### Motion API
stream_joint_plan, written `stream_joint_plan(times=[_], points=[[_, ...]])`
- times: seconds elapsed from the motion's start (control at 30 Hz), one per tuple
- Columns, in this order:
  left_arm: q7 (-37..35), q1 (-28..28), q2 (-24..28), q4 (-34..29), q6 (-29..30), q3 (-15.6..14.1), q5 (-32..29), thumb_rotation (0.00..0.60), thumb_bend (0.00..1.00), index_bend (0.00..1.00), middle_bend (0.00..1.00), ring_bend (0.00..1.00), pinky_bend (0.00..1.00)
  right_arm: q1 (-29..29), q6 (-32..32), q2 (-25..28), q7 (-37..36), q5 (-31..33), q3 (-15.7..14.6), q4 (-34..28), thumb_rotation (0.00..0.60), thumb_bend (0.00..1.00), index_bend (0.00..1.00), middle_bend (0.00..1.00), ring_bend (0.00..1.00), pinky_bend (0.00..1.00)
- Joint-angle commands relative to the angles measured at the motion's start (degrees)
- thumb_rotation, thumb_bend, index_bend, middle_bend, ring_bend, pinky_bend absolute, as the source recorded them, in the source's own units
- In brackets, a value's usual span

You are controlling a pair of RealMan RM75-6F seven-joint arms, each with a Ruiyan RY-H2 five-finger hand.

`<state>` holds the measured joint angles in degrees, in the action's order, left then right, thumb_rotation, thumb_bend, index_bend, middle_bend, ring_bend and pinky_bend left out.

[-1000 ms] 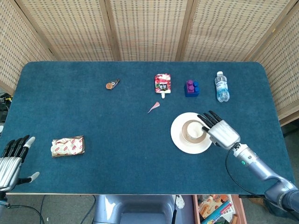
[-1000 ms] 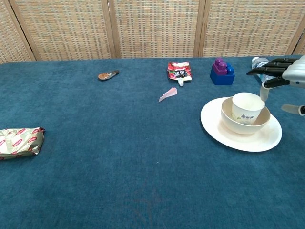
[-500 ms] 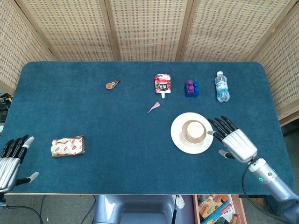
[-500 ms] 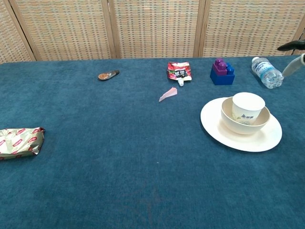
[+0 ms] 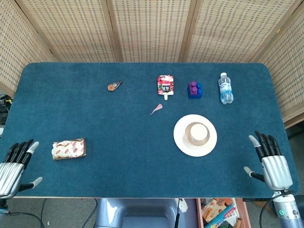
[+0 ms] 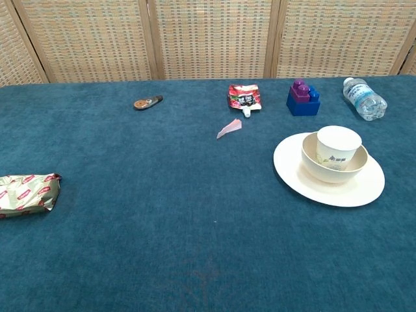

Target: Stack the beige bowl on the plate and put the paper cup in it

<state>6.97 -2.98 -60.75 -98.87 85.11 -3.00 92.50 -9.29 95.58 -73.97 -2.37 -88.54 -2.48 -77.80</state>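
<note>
Bench [image 5: 95,118] covered in dark blue cloth is seen from above in the head view, with the plate [image 5: 180,142] taken here as the landmark. The beige bowl [image 5: 187,131] is seated in the middle of the plate, and the paper cup [image 5: 198,135] is stood upright inside the bowl. The right hand [image 5: 273,165] is found well to the right of the plate, at the near edge of the bench, with fingers spread and nothing held. The left hand [image 5: 13,166] is found far to the left of the plate, at the near left corner, likewise spread and empty. A snack packet [image 5: 69,148] is laid far left of the plate, near the left hand. Beyond the plate, a red pouch [image 5: 165,85], a purple and blue toy block [image 5: 194,89] and a water bottle [image 5: 225,88] on its side are ranged in a row. A small pink scrap [image 5: 156,109] is seen just beyond and left of the plate, and a small brown and black object [image 5: 114,86] farther left.

In the chest view neither hand is shown. The plate [image 6: 292,175] is seen with the beige bowl [image 6: 325,170] resting on it and the paper cup [image 6: 337,144] standing upright within, its rim above the bowl's. The toy block [image 6: 303,98] and water bottle [image 6: 364,99] are seen behind the plate, the red pouch [image 6: 244,97] and pink scrap [image 6: 229,129] behind and to its left, and the snack packet [image 6: 27,194] far left.
</note>
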Motion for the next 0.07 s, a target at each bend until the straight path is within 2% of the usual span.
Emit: stream_joint_plan(times=[0.03, 0.07], points=[[0.09, 0.01, -0.02, -0.02, -0.06, -0.05, 0.02, 0.600, 0.00, 0.00, 0.00, 0.00, 0.00, 0.68, 0.47, 0.17, 0.45, 0.20, 0.73, 0.05, 0.600, 0.00, 0.00, 0.00, 0.00, 0.00], [0.13, 0.04, -0.02, -0.04, -0.10, -0.09, -0.04, 0.600, 0.00, 0.00, 0.00, 0.00, 0.00, 0.98, 0.89, 0.30, 0.78, 0.28, 1.21, -0.21, 0.600, 0.00, 0.00, 0.00, 0.00, 0.00]])
